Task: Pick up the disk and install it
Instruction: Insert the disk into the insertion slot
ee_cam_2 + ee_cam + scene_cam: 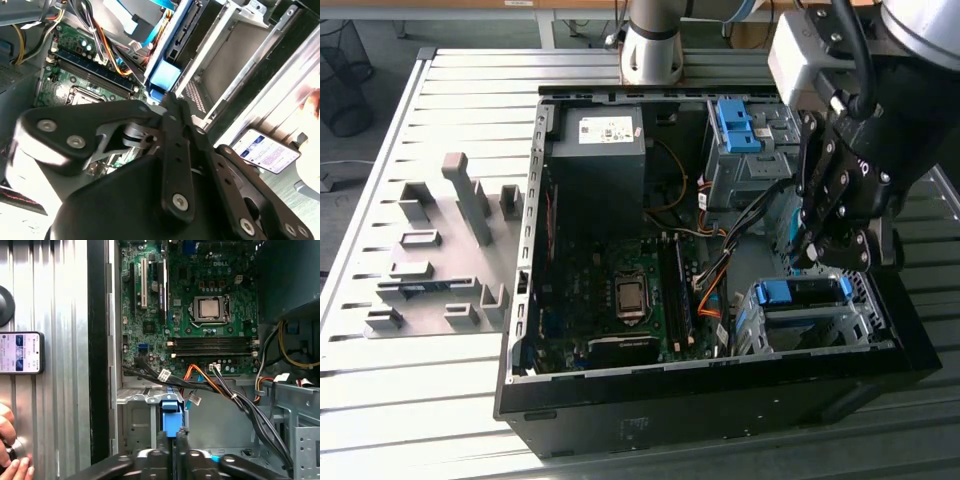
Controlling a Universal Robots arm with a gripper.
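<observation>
Inside the open computer case (535,300), the disk (805,292), marked by its blue rail, sits in the lower drive cage (760,330). The gripper (174,440) hovers just above it, jaws pressed together and empty. Installation looks nearly complete.

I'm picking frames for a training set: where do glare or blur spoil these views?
Second wrist view: table beside the case washes out white, gripper linkage looks sharp. First wrist view: motherboard evenly lit. Exterior view: case interior dim.

Matt black gripper (832,262) – blue plastic bracket (801,291) (glossy), bare-metal cage (810,325).
</observation>
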